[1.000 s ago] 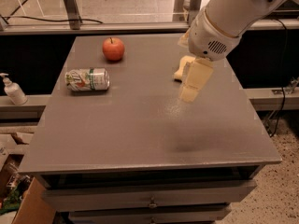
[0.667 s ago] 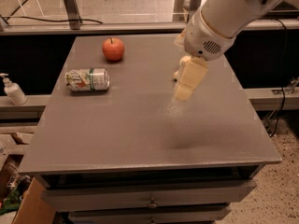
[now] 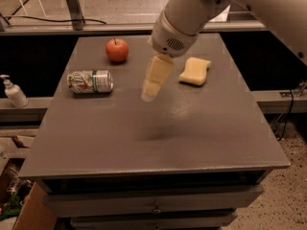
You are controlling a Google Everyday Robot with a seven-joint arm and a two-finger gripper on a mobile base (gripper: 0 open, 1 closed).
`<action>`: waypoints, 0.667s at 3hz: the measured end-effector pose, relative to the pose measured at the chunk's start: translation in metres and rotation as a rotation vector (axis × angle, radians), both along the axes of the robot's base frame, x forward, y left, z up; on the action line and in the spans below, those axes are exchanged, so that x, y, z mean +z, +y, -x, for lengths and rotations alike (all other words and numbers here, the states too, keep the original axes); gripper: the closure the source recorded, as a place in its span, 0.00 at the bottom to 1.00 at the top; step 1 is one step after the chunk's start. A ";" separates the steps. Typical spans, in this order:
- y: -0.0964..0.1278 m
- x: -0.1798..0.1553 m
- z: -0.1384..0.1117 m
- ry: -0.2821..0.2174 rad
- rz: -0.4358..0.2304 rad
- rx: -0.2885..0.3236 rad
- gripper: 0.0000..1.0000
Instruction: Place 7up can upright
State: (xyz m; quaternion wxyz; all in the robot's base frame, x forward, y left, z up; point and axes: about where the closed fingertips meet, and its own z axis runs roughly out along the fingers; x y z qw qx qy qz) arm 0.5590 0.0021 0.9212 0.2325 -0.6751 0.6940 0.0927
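The 7up can (image 3: 90,81) lies on its side on the left part of the grey table (image 3: 158,143), its silver top pointing right. My gripper (image 3: 149,96) hangs from the white arm (image 3: 184,18) above the middle of the table, pointing down and slightly left. It is to the right of the can, well apart from it, and holds nothing. Its shadow falls on the table below it.
A red apple (image 3: 117,50) sits behind the can at the back left. A yellow sponge (image 3: 194,71) lies just right of the gripper. A white soap bottle (image 3: 12,92) stands on a lower ledge off the table's left edge. Drawers sit under the table front.
The arm and gripper have moved left across the table toward the can. The yellow sponge, earlier partly behind the gripper, now shows fully to its right.
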 end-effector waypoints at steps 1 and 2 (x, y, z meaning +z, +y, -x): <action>0.039 -0.006 -0.017 0.009 -0.022 0.026 0.00; 0.072 -0.014 -0.032 0.012 -0.023 0.051 0.00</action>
